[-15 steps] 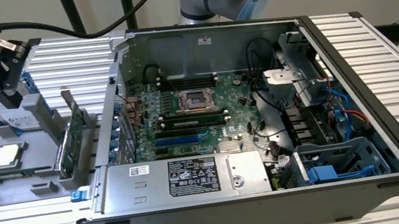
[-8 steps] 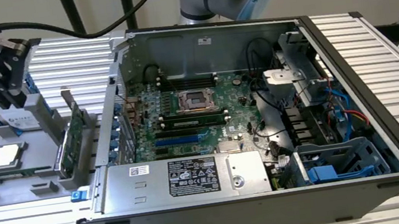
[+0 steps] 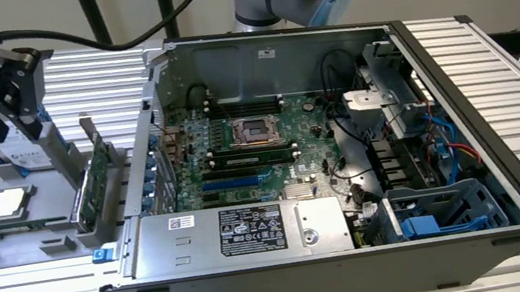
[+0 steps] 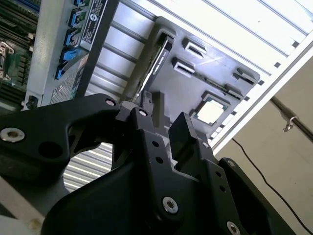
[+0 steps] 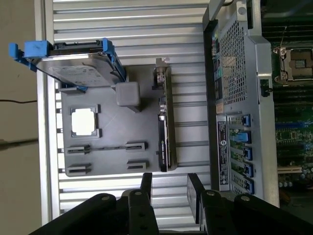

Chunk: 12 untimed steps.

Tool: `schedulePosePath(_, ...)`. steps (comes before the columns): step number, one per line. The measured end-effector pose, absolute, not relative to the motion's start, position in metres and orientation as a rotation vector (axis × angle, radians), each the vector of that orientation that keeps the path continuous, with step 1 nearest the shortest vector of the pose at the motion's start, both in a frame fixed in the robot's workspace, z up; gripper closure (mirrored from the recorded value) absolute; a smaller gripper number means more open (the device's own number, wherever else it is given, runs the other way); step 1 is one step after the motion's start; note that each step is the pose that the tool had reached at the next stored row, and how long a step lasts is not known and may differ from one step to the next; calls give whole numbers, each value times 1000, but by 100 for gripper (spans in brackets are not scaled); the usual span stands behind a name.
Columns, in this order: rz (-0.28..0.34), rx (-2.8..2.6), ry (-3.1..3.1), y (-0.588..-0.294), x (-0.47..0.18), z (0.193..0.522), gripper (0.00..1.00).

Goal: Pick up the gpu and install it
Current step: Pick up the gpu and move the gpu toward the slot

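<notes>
The gripper [image 5: 171, 193] is seen with its two black fingers spread apart and nothing held between them, above the grey holder tray [image 5: 112, 129] that is set on the ribbed aluminium table [image 5: 122, 29]. The gpu [image 5: 165, 132] is stood on its edge in a slot of that tray, along the side nearest the open computer case [image 3: 357, 269], and is not touched by the fingers. On the same tray a hard drive with blue rails [image 5: 78, 66] is propped up on edge, and a square silver CPU [image 5: 83, 121] is laid flat in its recess. Inside the case the motherboard [image 3: 313, 162] is exposed, and the power supply [image 3: 241, 231] is mounted just beside it.
</notes>
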<state>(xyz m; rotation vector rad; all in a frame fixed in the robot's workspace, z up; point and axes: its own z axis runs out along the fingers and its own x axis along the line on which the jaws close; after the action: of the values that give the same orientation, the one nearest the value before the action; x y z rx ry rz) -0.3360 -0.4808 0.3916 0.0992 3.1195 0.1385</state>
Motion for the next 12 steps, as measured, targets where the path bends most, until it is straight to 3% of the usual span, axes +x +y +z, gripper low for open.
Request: schedulePosePath(12, 139, 99, 3119, -481, -336, 385, 0)
